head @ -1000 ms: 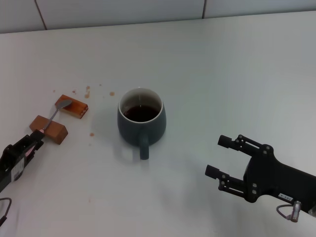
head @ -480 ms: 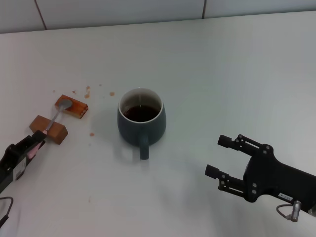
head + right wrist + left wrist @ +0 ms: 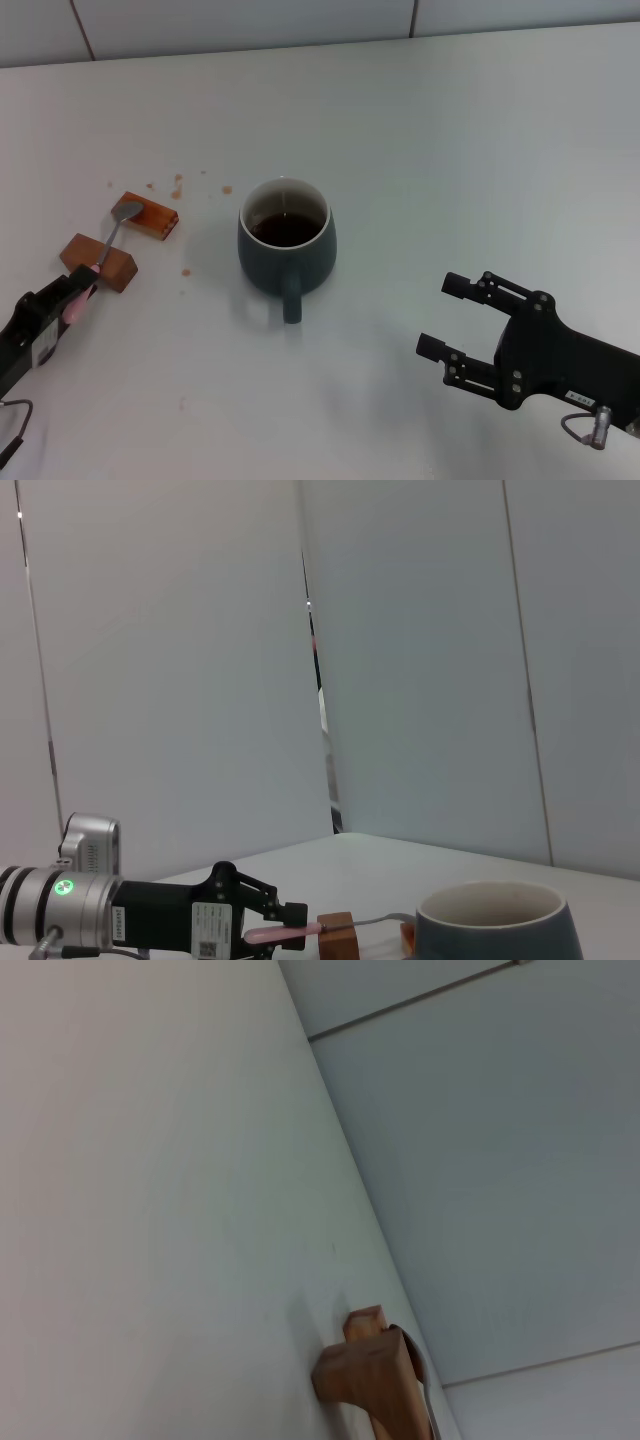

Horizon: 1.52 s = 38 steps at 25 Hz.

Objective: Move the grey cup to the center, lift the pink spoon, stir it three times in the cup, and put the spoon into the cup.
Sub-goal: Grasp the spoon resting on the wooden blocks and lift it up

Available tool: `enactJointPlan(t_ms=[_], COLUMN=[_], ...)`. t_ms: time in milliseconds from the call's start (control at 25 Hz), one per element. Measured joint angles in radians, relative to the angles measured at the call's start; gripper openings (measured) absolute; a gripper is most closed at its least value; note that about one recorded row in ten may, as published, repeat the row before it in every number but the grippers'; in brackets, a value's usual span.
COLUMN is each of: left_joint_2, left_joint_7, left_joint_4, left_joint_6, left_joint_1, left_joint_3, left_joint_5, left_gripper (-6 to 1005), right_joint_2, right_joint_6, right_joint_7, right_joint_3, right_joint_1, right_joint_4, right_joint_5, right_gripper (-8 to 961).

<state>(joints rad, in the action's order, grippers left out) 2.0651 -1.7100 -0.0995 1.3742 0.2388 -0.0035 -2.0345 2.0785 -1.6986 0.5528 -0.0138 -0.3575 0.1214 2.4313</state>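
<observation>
White surface point(image 3: 450, 130); cup point(image 3: 286, 240) centred. My left fingers point(image 3: 78, 296) pinching spoon point(image 3: 108, 240) handle, moved slightly right: not yet lifted. Right fingers point(image 3: 446, 317) spread, idle.

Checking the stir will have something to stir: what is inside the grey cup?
The grey cup holds dark brown liquid below its pale inner rim. Nothing else shows in it; its bottom is covered by the liquid.
</observation>
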Motion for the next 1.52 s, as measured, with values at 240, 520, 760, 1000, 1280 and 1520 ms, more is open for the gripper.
enactJointPlan(t_ms=[240,520,760,1000,1280,1520], left_joint_2=[0.0,0.0,-0.001,-0.001,-0.001,-0.001], left_joint_7=[-0.002,-0.003,-0.001,-0.001,-0.002,-0.001], left_joint_4=[0.006,0.01,0.022,0.023,0.023,0.023], left_joint_6=[0.002,0.003,0.003,0.0,-0.001,0.005], left_joint_1=[-0.001,0.0,0.003,0.004,0.003,-0.004], left_joint_3=[0.003,0.005,0.006,0.007,0.007,0.002], left_joint_5=[0.001,-0.001,-0.003,-0.005,-0.005,-0.001], left_gripper=[218,237,265,292,324,352], right_joint_2=[0.0,0.0,0.0,0.0,0.0,0.0], right_joint_6=[-0.001,-0.001,-0.001,-0.001,-0.001,-0.001], right_joint_7=[0.0,-0.001,-0.001,-0.001,-0.001,-0.001], right_joint_3=[0.0,0.0,0.0,0.0,0.001,0.002], right_joint_1=[0.0,0.0,0.0,0.0,-0.006,-0.008], right_joint_4=[0.0,0.0,0.0,0.0,0.0,-0.001], right_joint_5=[0.0,0.0,0.0,0.0,0.001,0.002], right_gripper=[758,758,757,757,758,758])
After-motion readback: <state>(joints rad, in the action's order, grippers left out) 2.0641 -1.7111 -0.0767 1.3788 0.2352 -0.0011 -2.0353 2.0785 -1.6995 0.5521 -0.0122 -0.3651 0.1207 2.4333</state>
